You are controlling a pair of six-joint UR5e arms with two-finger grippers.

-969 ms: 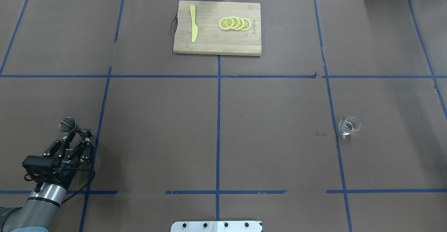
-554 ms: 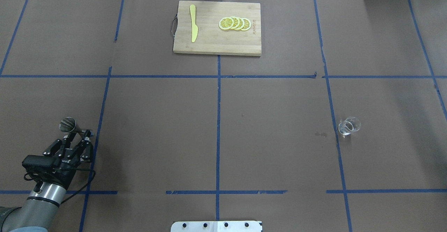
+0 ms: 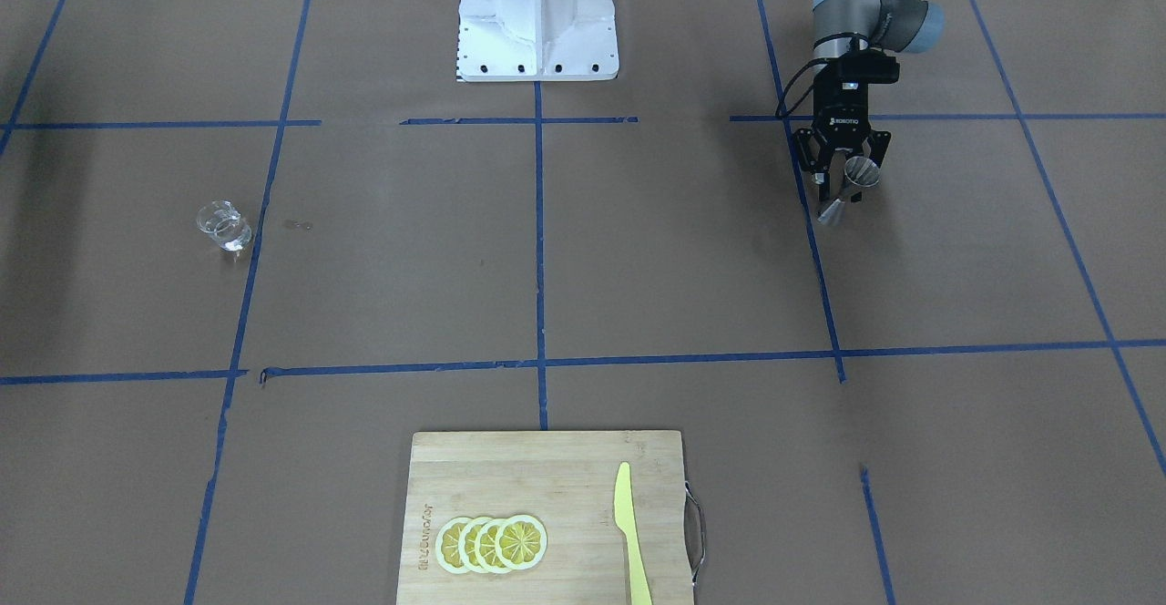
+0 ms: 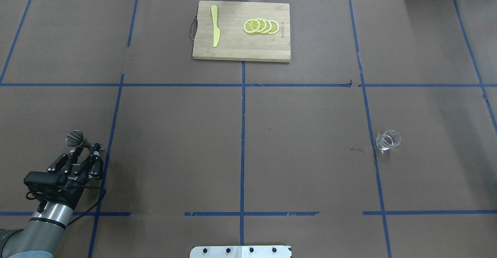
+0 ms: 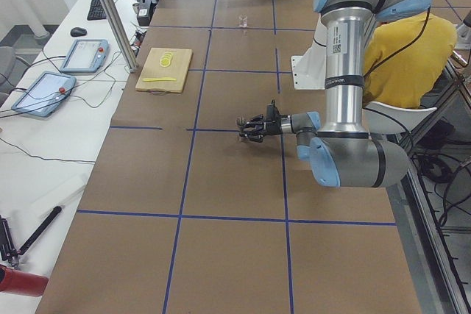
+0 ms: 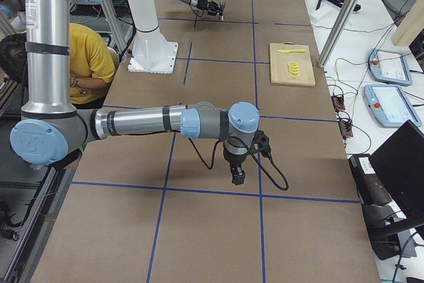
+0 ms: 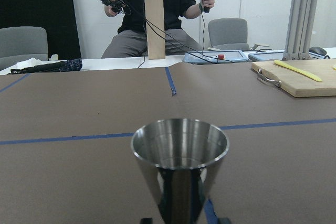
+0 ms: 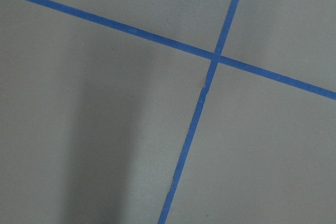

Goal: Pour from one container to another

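Note:
The steel hourglass jigger (image 4: 75, 138) is near the table's left edge, and its open top cone fills the left wrist view (image 7: 180, 145). My left gripper (image 4: 88, 148) is closing on its narrow waist, also visible from the front (image 3: 843, 188). The clear glass cup (image 4: 388, 140) stands alone far to the right, and the front view has it on the left (image 3: 223, 226). My right gripper (image 6: 236, 178) shows only in the exterior right view, pointing down over bare table. I cannot tell whether it is open or shut, and its wrist camera sees only paper and blue tape.
A wooden cutting board (image 4: 240, 50) lies at the far middle, with a yellow knife (image 4: 214, 25) and lemon slices (image 4: 261, 26) on it. The white robot base (image 3: 537, 22) is at the near middle. Small wet spots (image 4: 356, 149) lie left of the glass.
The left arm has stayed in place at the jigger. The glass cup has not moved.

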